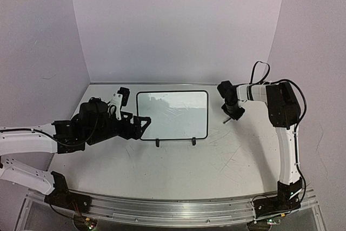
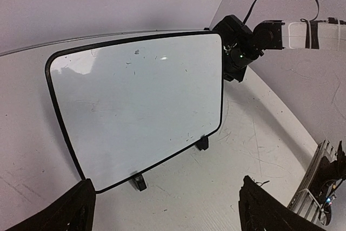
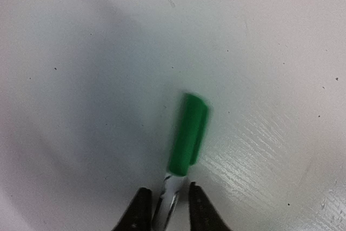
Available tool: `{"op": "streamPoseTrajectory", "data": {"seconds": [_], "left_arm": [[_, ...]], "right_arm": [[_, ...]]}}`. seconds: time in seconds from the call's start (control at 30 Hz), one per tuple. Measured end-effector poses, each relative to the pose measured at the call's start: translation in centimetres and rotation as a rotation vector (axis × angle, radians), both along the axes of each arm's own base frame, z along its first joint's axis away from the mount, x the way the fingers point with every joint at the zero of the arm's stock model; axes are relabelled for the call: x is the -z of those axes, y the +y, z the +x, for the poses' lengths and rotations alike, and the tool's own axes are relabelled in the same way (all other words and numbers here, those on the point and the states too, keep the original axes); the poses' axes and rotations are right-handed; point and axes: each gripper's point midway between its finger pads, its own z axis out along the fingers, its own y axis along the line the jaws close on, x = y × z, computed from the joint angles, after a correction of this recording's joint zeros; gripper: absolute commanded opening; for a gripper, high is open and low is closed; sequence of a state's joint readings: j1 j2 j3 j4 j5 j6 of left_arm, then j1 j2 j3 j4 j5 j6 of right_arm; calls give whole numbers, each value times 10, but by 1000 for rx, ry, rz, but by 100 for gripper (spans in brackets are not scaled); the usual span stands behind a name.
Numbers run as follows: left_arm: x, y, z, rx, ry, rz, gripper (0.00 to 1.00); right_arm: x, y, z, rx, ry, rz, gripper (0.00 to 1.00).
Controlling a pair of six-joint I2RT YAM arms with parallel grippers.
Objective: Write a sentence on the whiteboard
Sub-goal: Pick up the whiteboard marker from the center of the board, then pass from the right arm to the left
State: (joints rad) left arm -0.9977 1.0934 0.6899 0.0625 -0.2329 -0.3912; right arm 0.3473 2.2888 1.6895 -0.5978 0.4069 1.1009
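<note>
Presently, we judge the task to be at its opening stage. The whiteboard (image 1: 173,113) carries no sentence, and its face shows only faint smudges and reflections in the top and left wrist views, so all of the writing is left to do. Starting at the left, the left gripper (image 1: 145,128) hovers at the board's lower left corner with its jaws spread wide apart. In the left wrist view its fingers (image 2: 70,212) sit at the bottom corners of the frame, the board stands ahead of them, and nothing lies between or touches them. At the centre, the whiteboard stands on its two black feet (image 2: 139,181) on the table (image 1: 162,177), between the two grippers. To the right, near the board's right edge but apart from it, the right gripper (image 1: 232,113) points down at the table. In the right wrist view its jaws stand close together on the pale barrel of a marker (image 3: 186,133), whose green end projects forward over the tabletop. That end is blurred, so we cannot tell whether it is a cap in place. We judge the marker to be gripped. What is left is to carry it to the board, expose the tip if covered, and write the sentence.
</note>
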Motion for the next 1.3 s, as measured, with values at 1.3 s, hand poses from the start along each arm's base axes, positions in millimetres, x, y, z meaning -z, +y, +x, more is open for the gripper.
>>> {"op": "streamPoseTrajectory", "data": {"seconds": [1.3], "left_arm": [[-4,-135,3,575,601,-247,73]], "right_arm": [[-222,235,-259,-1953,-555,148,0]]}}
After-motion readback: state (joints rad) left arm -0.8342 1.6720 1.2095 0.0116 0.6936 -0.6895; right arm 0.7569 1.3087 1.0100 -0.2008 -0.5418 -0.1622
